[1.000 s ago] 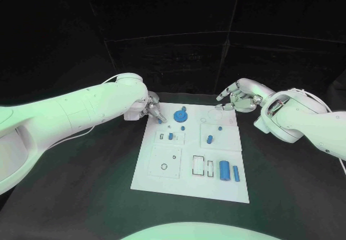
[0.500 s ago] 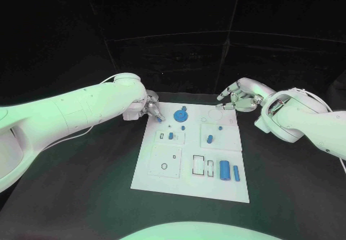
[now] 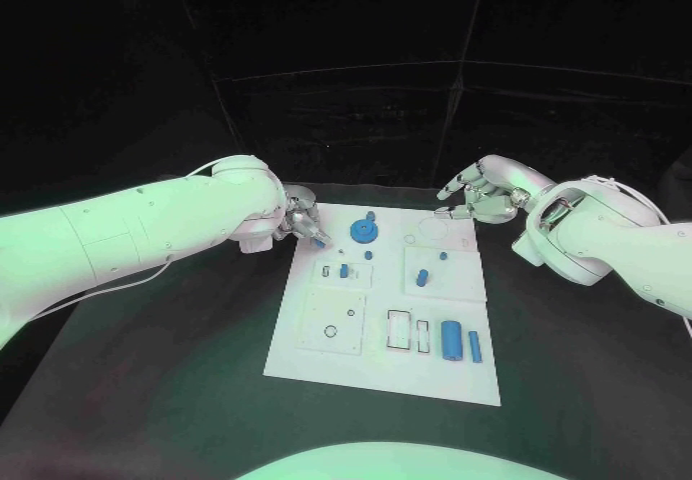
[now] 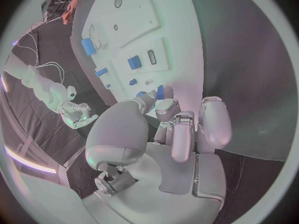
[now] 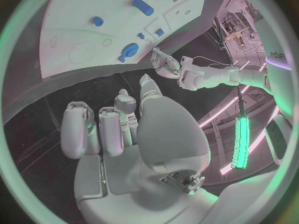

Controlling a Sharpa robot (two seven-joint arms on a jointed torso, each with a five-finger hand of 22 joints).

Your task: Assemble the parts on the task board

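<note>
The white task board (image 3: 378, 358) lies in the middle of the black table. My left hand (image 3: 302, 222) hovers at the board's far left corner and pinches a small blue part (image 4: 160, 91) between thumb and a finger. Just right of it stands a blue round part (image 3: 362, 233). My right hand (image 3: 476, 198) hangs over the far right corner, fingers loosely bent and apart, holding nothing. Further blue parts stand mid-board (image 3: 421, 279), and a blue cylinder (image 3: 450, 341) and a blue bar (image 3: 475, 346) lie near the right edge.
Rectangular sockets (image 3: 398, 329) and a small round hole (image 3: 330, 331) sit in the board's near half. Bare black table surrounds the board. In the right wrist view the left hand (image 5: 165, 64) shows beyond the board (image 5: 81, 20).
My left forearm has swung lower and back toward the picture's left, while its hand stays at the board's far left corner with the part. The right hand has barely moved.
</note>
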